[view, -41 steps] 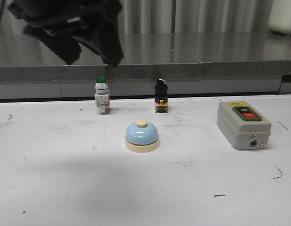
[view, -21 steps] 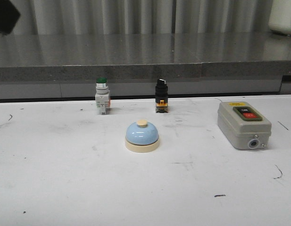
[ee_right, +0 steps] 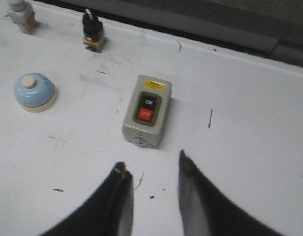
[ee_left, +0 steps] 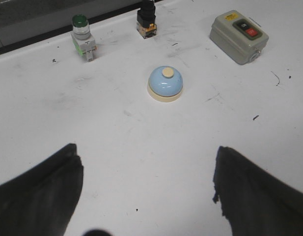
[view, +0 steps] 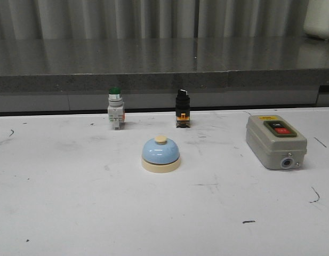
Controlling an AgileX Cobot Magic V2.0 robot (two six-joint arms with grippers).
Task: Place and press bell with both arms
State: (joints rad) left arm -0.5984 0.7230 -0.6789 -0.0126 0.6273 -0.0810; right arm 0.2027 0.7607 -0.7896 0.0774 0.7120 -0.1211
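The bell (view: 160, 154), a light-blue dome on a cream base with a cream button on top, stands upright near the middle of the white table. It also shows in the left wrist view as the bell (ee_left: 165, 83) and in the right wrist view as the bell (ee_right: 35, 91). No arm shows in the front view. My left gripper (ee_left: 146, 160) hangs open well above the table, nearer the robot than the bell, nothing between its fingers. My right gripper (ee_right: 152, 164) is open too, empty, above the table just in front of the grey switch box.
A grey switch box (view: 275, 141) with red and black buttons sits right of the bell. Behind the bell stand a green-capped push button (view: 115, 114) and a black selector switch (view: 182, 114). A grey raised ledge (view: 164, 80) runs along the table's back.
A black arm that filled the upper left of the front view one second ago has pulled out of that view to the left. The bell and the other things have not moved.
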